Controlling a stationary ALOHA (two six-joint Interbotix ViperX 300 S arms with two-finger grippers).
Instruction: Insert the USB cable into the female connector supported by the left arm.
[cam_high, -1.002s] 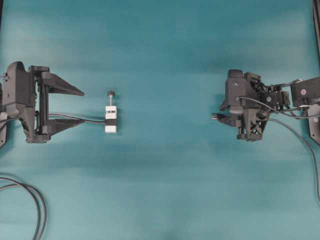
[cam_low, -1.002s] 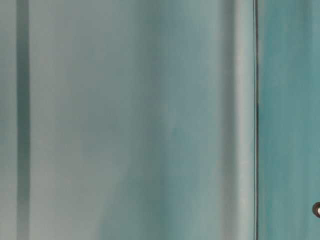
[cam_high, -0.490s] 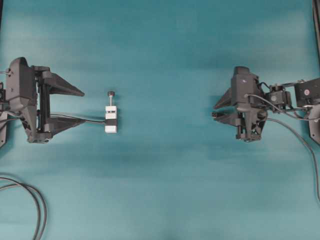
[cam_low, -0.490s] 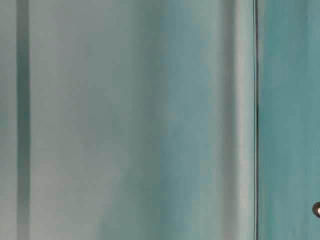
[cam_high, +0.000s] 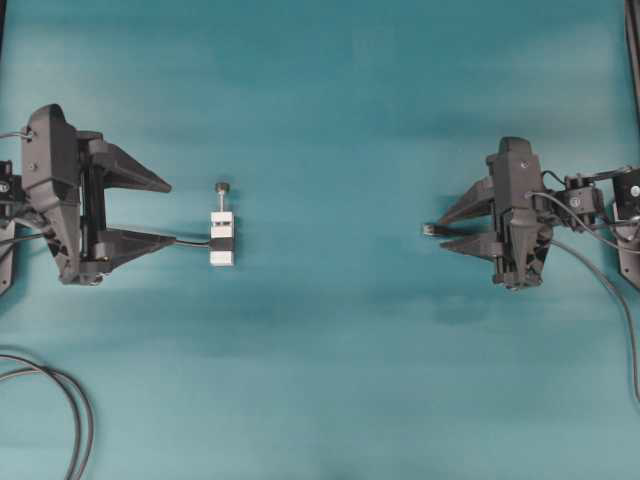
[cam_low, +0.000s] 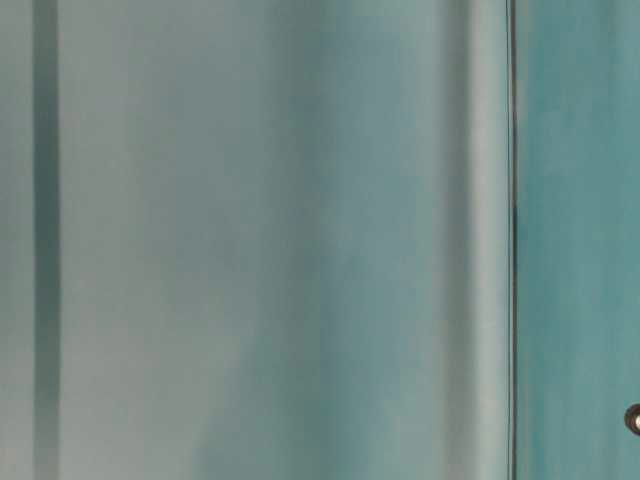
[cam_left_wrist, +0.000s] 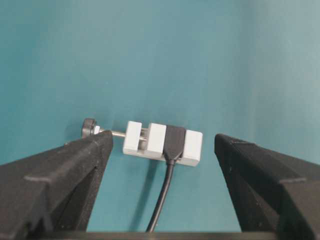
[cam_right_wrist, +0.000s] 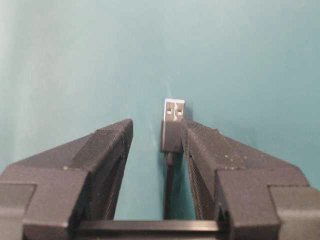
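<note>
The right pincer stands half open, so the USB cable only leans on one finger at 3 o'clock and may slip. The left pincer, wide open, holds nothing; the female connector lies on the counter at 9 o'clock.

Female connector just beside left claw; USB cable well apart, rightward.

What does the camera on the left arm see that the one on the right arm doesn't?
Only the left wrist view shows the white connector with its dark cable, lying ahead of the wide-open left hand. Only the right wrist view shows the USB plug, silver tip forward, beside one finger of the right hand, which is open too. Both show black fingers over the teal table.
</note>
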